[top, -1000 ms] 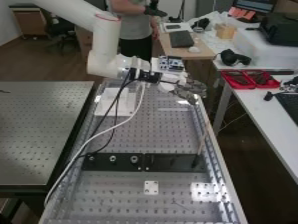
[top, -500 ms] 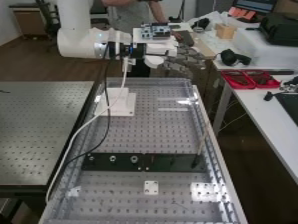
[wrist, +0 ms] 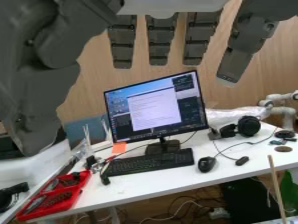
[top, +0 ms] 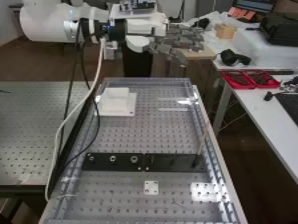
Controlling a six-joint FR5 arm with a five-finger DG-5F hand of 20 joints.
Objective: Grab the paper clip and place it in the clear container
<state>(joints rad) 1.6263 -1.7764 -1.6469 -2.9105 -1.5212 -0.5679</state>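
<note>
High view, hand: the hand [top: 178, 39] hangs in the air past the far end of the perforated desk [top: 143, 132].
High view, paper clip: a thin wire-like mark [top: 179, 205] lies at the near end; too small to tell whether it is the clip.
High view, clear container: cannot be made out for certain; a pale block [top: 116, 104] stands near the far end.
High view, dark strip: the strip [top: 123, 161] runs crosswise, a slim stick [top: 203, 139] rising at its right end.
Wrist view, fingers: the fingers [wrist: 159, 42] are straight, spread and released.
Wrist view, white desk: the desk carries a monitor [wrist: 154, 107], keyboard [wrist: 149, 162] and red trays [wrist: 58, 195].
</note>
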